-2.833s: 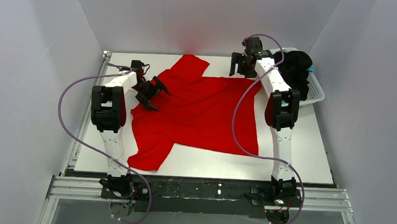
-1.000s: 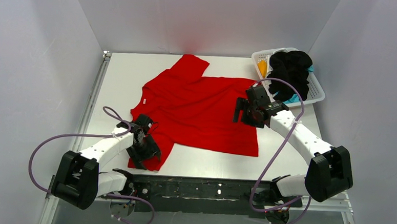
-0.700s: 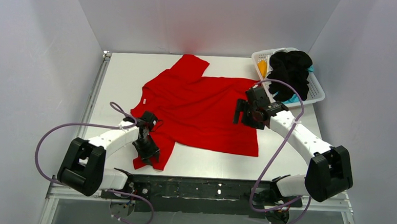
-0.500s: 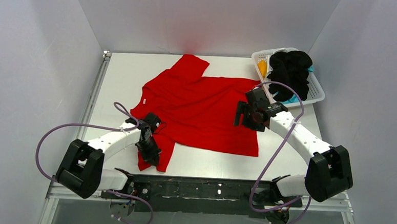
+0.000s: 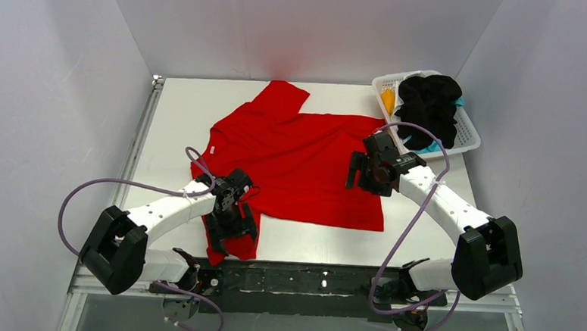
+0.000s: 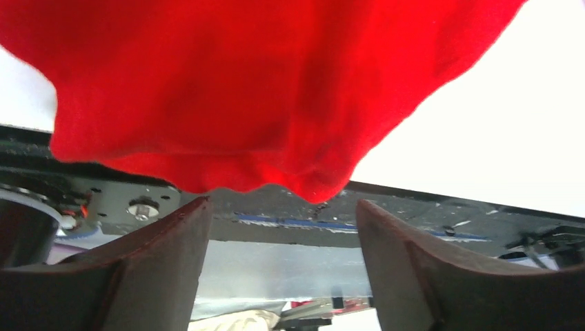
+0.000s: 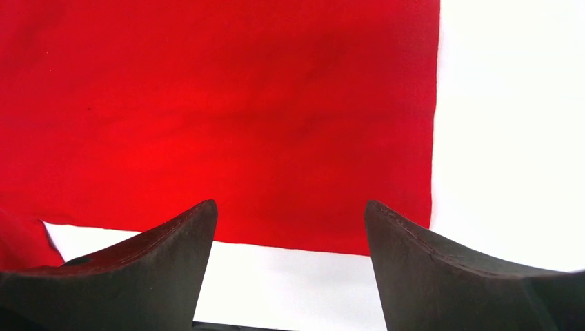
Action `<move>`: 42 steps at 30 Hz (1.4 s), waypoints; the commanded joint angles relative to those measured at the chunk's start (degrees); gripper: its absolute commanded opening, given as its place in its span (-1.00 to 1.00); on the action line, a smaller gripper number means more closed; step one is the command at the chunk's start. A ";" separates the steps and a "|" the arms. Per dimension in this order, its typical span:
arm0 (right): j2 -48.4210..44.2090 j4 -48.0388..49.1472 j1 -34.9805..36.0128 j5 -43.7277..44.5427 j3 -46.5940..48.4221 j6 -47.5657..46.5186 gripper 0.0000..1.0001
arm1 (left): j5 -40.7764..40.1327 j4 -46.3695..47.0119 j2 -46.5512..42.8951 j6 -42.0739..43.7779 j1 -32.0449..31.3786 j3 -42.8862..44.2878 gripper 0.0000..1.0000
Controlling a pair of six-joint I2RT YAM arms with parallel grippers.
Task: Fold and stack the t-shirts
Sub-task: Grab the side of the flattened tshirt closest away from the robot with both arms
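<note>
Fingers [image 6: 162, 245] of my left end effector [image 5: 236, 223] stand spread apart with nothing between them. It sits low over the near left sleeve [image 5: 233, 244] of the red t-shirt [image 5: 298, 162], at the near edge of the white surface [image 5: 175, 121]. From my left wrist, the bunched rim of that sleeve lies just beyond my fingertips, with the dark metal rail [image 6: 428, 214] past it. I cannot tell whether either finger touches the cloth.

My right end effector [image 5: 363, 175] is likewise spread and holds nothing. It hovers over the right side of the red t-shirt. My right wrist view shows the hem and its corner lying flat just past my fingertips, with bare surface beside them.

The red t-shirt lies open across the middle of the surface, its other sleeve [image 5: 283, 97] pointing toward the far edge. At the far right corner a white lattice basket [image 5: 470, 141] holds a black t-shirt [image 5: 429, 97] heaped on top, an orange-yellow t-shirt [image 5: 387, 100] at its left and a bit of teal t-shirt [image 5: 433, 145] peeking out.
</note>
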 commanded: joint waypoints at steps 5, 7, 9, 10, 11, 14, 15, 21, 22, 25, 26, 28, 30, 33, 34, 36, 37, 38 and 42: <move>-4.03 -1.13 0.18 2.59 -0.85 0.64 0.75 | -12.72 -28.13 -9.60 12.34 -0.50 9.55 0.96; -5.28 -0.84 0.13 2.60 -2.16 1.14 0.75 | -17.28 -32.83 -12.01 12.05 -0.49 9.59 0.97; -6.76 -0.09 0.15 2.65 -4.33 2.26 0.75 | -19.60 -33.56 -13.13 10.90 -0.48 7.52 0.96; -7.69 0.39 0.18 2.79 -5.50 3.09 0.75 | -19.76 -32.38 -13.27 9.98 -0.47 5.97 0.97; -8.64 0.66 0.16 2.72 -6.57 3.83 0.76 | -19.24 -30.04 -13.26 9.42 -0.41 4.24 0.97; -12.37 0.35 0.18 3.59 -9.39 6.20 0.75 | -17.17 -21.41 -12.51 7.99 -0.27 -0.54 0.97; -13.85 0.00 0.18 4.15 -10.26 7.09 0.75 | -16.24 -18.60 -12.21 7.95 -0.20 -2.39 0.95; -22.26 -0.50 0.09 6.29 -14.59 10.92 0.73 | -11.96 -11.78 -9.65 9.88 3.97 -5.85 0.57; -22.63 -0.56 0.09 6.12 -15.04 11.35 0.73 | -10.74 -10.44 -9.65 10.30 5.01 -6.68 0.51; -21.41 -3.43 0.09 5.18 -14.91 13.51 0.70 | -5.74 -6.70 -8.62 11.99 7.85 -8.31 0.29; -21.23 -5.42 0.09 6.23 -14.84 15.00 0.69 | -4.87 -5.95 -6.98 12.29 7.91 -8.31 0.23; -22.53 -6.67 0.09 6.37 -15.66 16.78 0.69 | -2.98 -4.61 -4.36 12.71 8.90 -8.67 0.00; -24.32 -6.48 0.09 6.64 -16.93 18.37 0.67 | -1.37 -3.76 -1.95 13.09 9.60 -8.46 -0.29; -26.27 -5.73 0.09 7.34 -18.27 20.39 0.63 | -0.66 -3.48 -0.60 13.60 9.80 -8.22 -0.65; -26.74 -4.85 0.09 7.78 -18.95 20.88 0.61 | -0.69 -3.62 -0.48 13.79 9.84 -8.03 -0.79; -27.21 -2.74 0.08 8.99 -20.86 23.14 0.53 | -2.23 -5.79 -0.60 13.70 9.80 -7.22 -1.00; -27.20 -1.43 0.09 8.93 -21.76 24.21 0.48 | -2.64 -6.17 -1.16 13.59 9.80 -7.21 -1.00; -27.12 -0.64 0.09 8.51 -22.25 25.13 0.42 | -2.66 -6.28 -1.95 13.59 9.75 -7.41 -1.00; -26.14 -1.63 0.05 12.68 -24.65 28.29 0.18 | -3.95 -10.57 -6.44 12.84 9.80 -7.56 -1.00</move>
